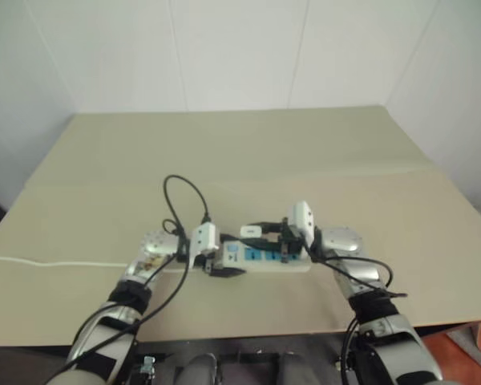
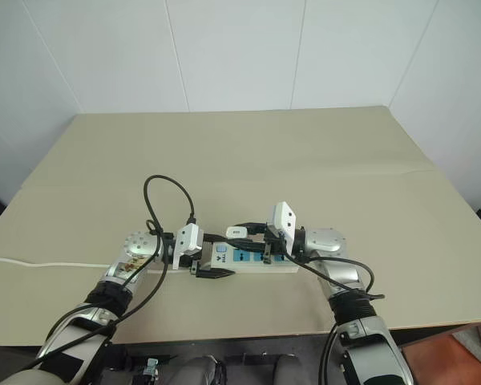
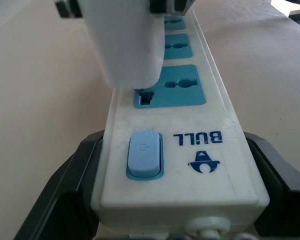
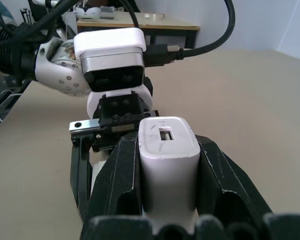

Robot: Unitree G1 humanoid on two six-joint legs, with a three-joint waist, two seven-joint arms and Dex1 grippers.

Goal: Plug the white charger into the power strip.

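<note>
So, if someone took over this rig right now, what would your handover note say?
Left pincer: clamped around the switch end of the long white power strip with blue socket panels, steadying it on the tan table.
Right pincer: shut on the small white cube-shaped charger, held over the strip's first socket.
Done: strip braced, charger picked up and brought to the strip.
Left: whether the prongs are in cannot be seen; line up, press home, release.
</note>
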